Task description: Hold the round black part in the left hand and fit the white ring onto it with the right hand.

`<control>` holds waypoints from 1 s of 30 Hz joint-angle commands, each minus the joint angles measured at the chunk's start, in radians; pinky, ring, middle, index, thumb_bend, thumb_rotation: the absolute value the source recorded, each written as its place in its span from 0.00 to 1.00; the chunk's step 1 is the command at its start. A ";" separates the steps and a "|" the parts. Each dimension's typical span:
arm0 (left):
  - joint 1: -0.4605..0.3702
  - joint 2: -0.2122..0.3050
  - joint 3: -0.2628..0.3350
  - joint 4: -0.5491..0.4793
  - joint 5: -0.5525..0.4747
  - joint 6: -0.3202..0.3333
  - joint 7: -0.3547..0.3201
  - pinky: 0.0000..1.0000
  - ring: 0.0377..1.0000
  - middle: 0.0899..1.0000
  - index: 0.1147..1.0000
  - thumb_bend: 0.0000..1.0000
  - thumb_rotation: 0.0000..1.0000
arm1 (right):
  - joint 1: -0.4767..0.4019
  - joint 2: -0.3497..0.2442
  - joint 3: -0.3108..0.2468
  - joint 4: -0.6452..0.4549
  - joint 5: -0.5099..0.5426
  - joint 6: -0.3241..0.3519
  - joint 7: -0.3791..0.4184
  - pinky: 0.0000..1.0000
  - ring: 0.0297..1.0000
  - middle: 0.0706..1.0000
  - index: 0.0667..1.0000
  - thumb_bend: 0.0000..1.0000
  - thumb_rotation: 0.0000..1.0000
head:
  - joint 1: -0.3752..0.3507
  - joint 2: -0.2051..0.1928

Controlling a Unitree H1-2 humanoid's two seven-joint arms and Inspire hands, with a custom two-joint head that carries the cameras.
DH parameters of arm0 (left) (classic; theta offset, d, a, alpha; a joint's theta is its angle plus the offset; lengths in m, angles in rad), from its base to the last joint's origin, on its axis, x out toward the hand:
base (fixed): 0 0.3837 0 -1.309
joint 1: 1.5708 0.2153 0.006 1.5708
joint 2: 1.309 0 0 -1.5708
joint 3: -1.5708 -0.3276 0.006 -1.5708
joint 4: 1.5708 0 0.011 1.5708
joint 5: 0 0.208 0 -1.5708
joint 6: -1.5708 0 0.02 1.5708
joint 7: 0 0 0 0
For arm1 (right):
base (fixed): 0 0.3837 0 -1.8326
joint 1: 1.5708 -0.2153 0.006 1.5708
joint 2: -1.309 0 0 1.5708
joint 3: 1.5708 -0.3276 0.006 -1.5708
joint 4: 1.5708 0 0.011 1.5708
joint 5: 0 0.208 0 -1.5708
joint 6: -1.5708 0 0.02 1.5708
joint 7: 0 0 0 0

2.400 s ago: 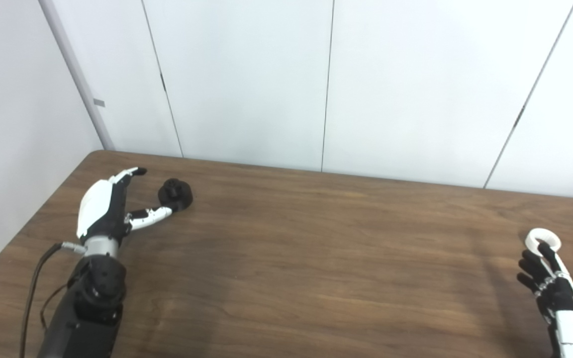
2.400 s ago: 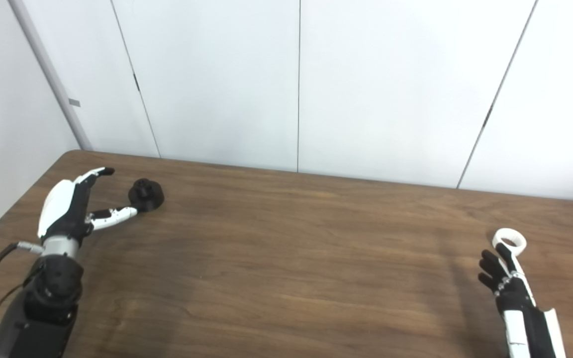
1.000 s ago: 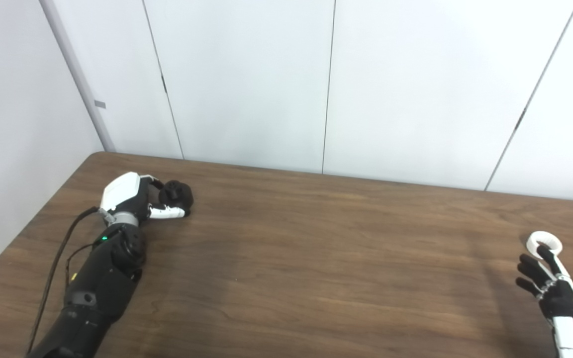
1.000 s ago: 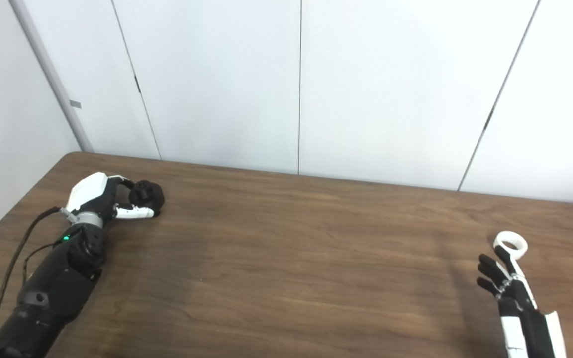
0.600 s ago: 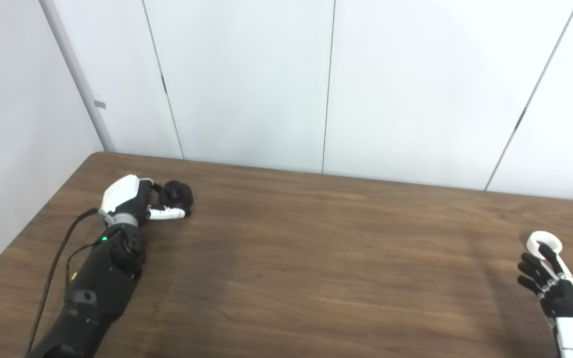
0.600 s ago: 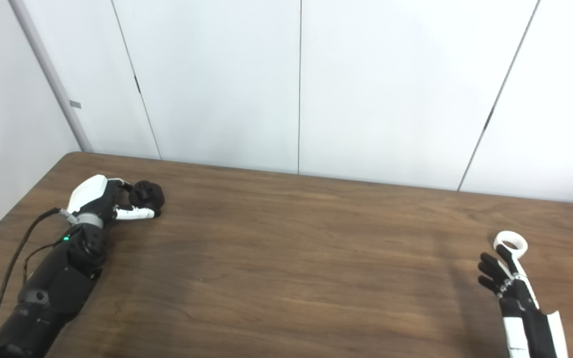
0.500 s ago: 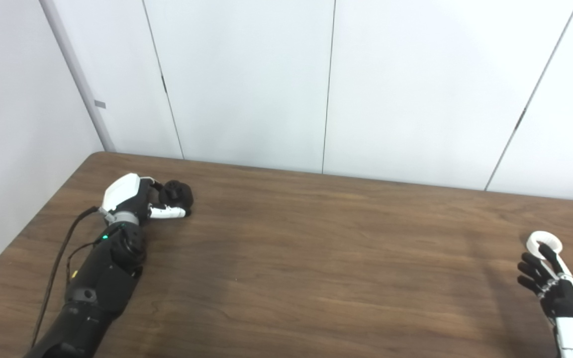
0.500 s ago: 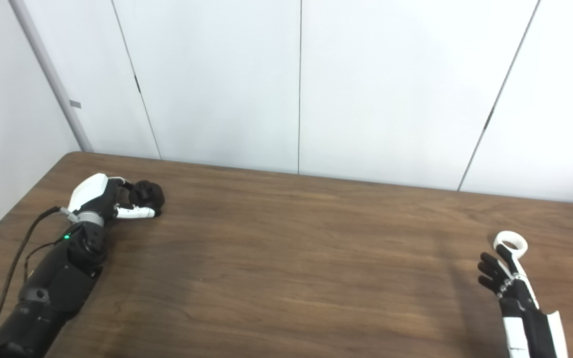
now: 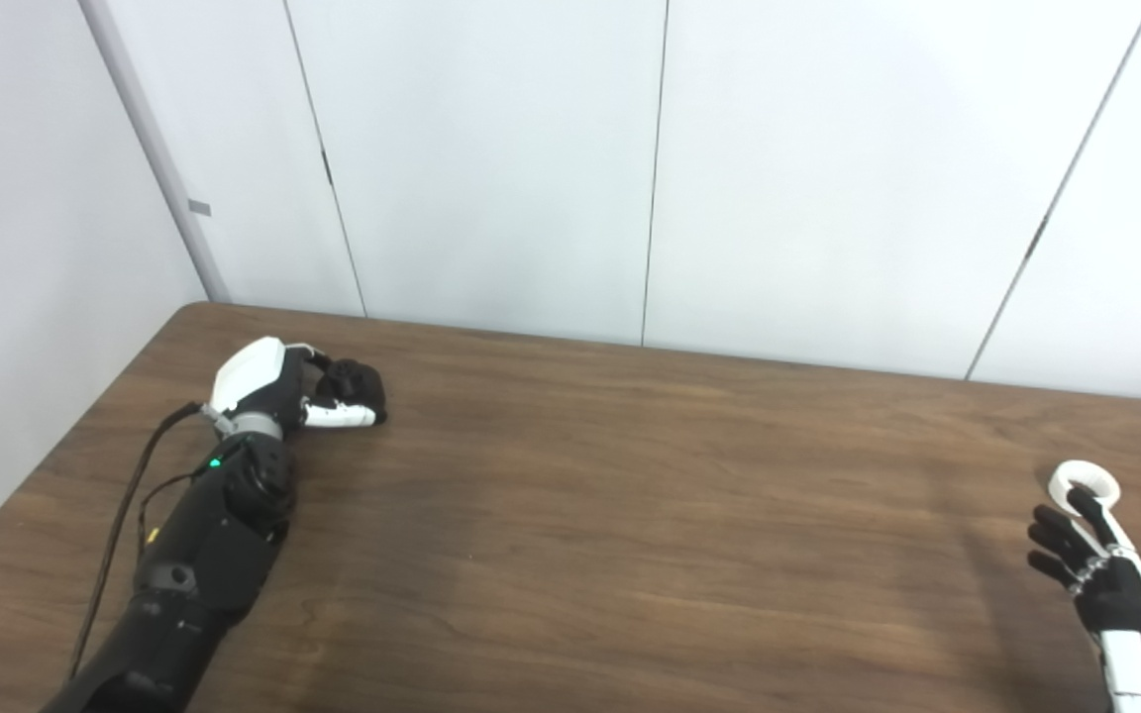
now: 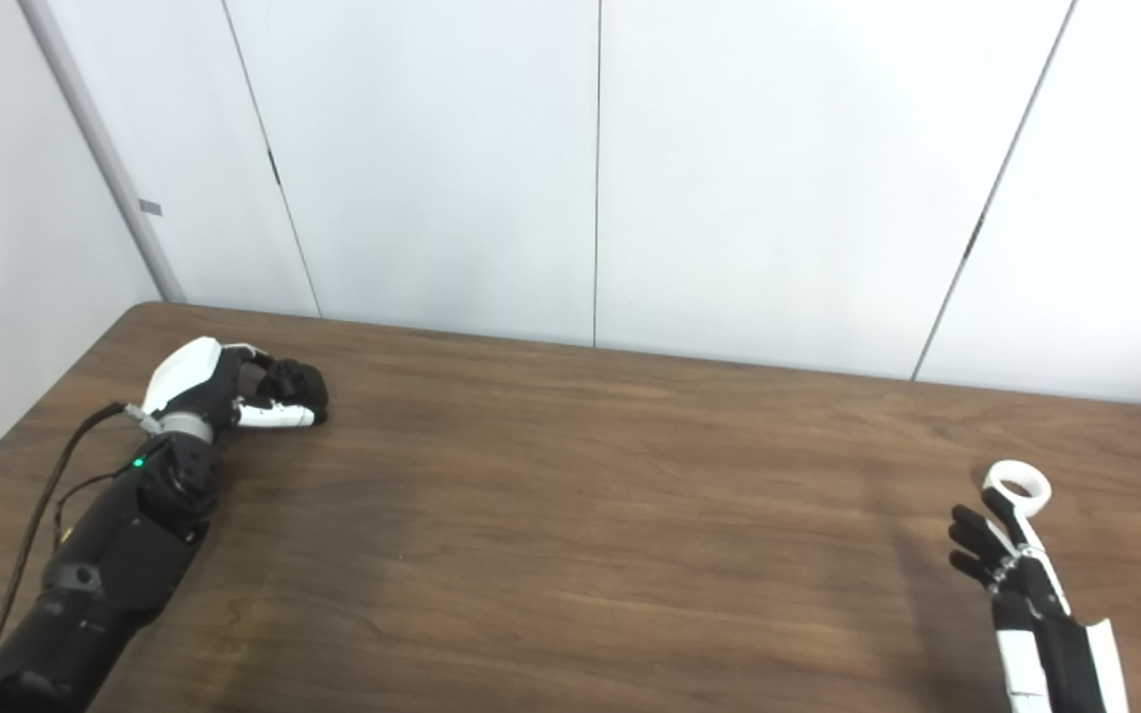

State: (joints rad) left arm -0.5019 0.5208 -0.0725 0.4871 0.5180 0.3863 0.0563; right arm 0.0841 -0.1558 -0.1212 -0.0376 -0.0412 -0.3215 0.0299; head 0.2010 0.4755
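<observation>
The round black part [image 9: 360, 379] sits on the brown table [image 9: 630, 515] at the far left. My left hand [image 9: 273, 394] is curled around it: the fingers hook over its far side and the white thumb [image 9: 338, 416] lies across its near side, hiding its lower half. The white ring [image 9: 1084, 483] lies flat on the table at the far right. My right hand [image 9: 1097, 579] is just in front of it, open with fingers spread, and one black fingertip overlaps the ring's near rim. Whether that tip touches the ring is unclear.
White wall panels [image 9: 650, 168] rise directly behind the table's far edge. The table's left edge runs close to my left arm [image 9: 194, 555], and a black cable [image 9: 125, 515] trails beside it. Bare wood stretches between the two hands.
The left hand went from open beside the black part to curled around it, and in the last half second its thumb pressed closer. The right hand has stayed by the ring.
</observation>
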 commanded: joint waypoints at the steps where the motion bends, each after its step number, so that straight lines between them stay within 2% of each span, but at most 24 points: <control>1: -0.061 0.036 0.002 -0.011 0.004 -0.018 0.010 1.00 0.96 0.90 0.71 0.91 0.34 | 0.079 0.050 0.023 0.120 -0.004 -0.006 -0.020 0.79 0.84 0.84 0.91 0.60 1.00 | 0.001 0.001; 30: -0.071 0.051 -0.024 0.016 0.020 -0.013 0.023 1.00 0.93 0.85 0.68 0.90 0.32 | 0.079 0.050 0.021 0.119 0.004 -0.001 -0.013 0.80 0.84 0.84 0.90 0.60 1.00 | 0.002 0.008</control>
State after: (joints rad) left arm -0.5138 0.5300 -0.1004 0.5132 0.5215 0.3834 0.0573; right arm 0.0841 -0.1545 -0.1217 -0.0377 -0.0493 -0.3216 0.0298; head 0.2025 0.4832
